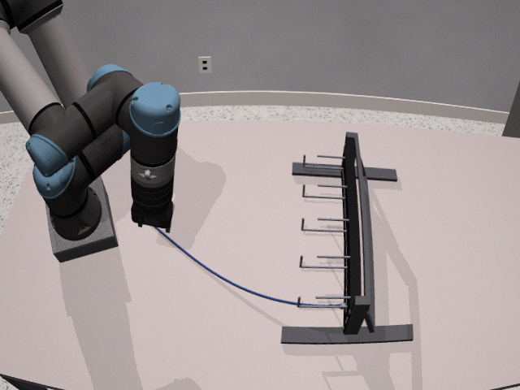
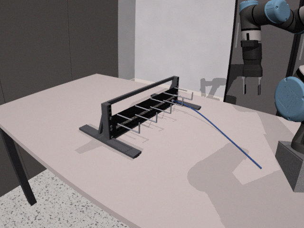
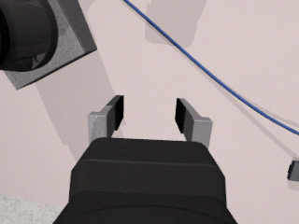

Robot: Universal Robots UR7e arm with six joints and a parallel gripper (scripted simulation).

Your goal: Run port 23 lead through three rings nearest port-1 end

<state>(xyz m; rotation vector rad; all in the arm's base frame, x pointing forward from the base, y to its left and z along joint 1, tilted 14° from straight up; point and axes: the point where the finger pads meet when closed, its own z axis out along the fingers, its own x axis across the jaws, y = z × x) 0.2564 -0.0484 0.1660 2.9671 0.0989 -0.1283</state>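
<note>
The dark rack [image 1: 357, 235] with the patch panel stands on the table, and five open wire rings stick out of its front. The blue lead [image 1: 227, 279] leaves the panel at the port-23 end beside the last ring [image 1: 321, 303] and curves across the table. Its free end [image 2: 260, 167] lies on the table near the robot base. The rings at the port-1 end [image 2: 128, 126] hold nothing. My gripper [image 2: 251, 89] is open and empty, well above the table and off to the side of the lead. In the wrist view the fingers stand apart and the lead [image 3: 210, 75] runs past beyond them.
The robot base [image 1: 81, 227] stands on a grey block at the table's left side. The rack's two flat feet [image 1: 346, 333] reach out in front and behind. The table edge [image 2: 98, 196] runs near the port-1 end of the rack.
</note>
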